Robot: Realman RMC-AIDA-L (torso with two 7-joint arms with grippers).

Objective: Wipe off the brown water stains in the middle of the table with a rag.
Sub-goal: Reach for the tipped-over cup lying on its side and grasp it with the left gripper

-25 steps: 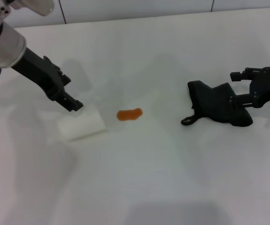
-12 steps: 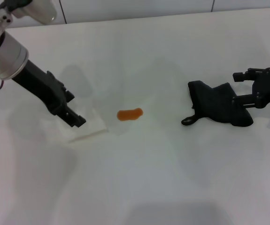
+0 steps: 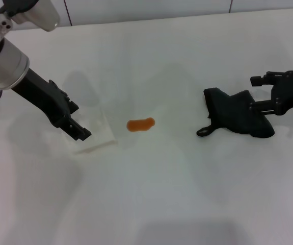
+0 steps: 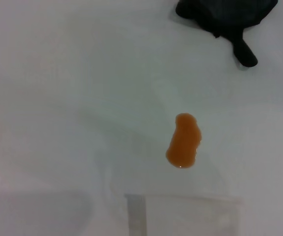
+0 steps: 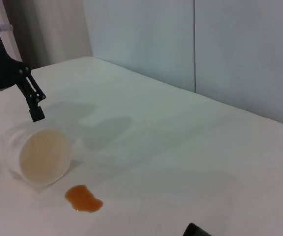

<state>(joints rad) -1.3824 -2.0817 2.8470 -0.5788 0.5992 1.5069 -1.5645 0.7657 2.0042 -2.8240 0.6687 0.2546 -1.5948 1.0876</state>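
Observation:
The brown water stain (image 3: 140,124) is a small orange blot in the middle of the white table (image 3: 161,199); it also shows in the wrist views (image 4: 184,140) (image 5: 83,198). To its right lies the black rag (image 3: 235,118) in a lumpy bunch, its loop tag pointing toward the stain. My right gripper (image 3: 261,94) is open at the rag's right end, one finger beyond the cloth and the other over it. My left gripper (image 3: 80,131) (image 5: 13,123) hovers open just over a tipped cup, left of the stain.
A translucent white plastic cup (image 3: 94,135) (image 5: 35,157) lies on its side beside the stain, mouth toward the right arm. Its rim edge (image 4: 180,216) shows in the left wrist view. A wall (image 5: 195,44) rises behind the table's far edge.
My left gripper has moved toward the table's near side, down over the cup. The right gripper has barely shifted. Stain and rag lie where they were.

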